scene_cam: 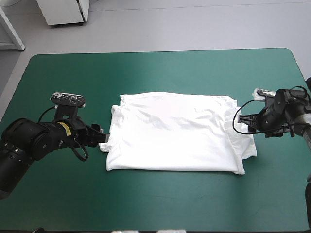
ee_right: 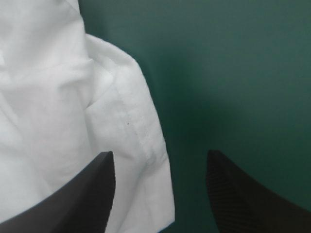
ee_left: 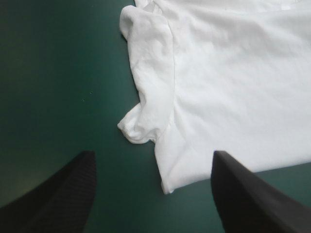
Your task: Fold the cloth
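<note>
The T-shirt point(scene_cam: 175, 131) lies flat in the middle of the teal-green surface point(scene_cam: 160, 73). My left fingers point(ee_left: 63, 194) stand wide apart just before its sleeve. My right fingers point(ee_right: 243, 199) are also wide, at its opposite edge, holding nothing.

Table point(scene_cam: 160, 63), teal-green cover: I log one item lying on it, a white T-shirt point(scene_cam: 175, 133), flat, roughly rectangular, near the middle.
</note>
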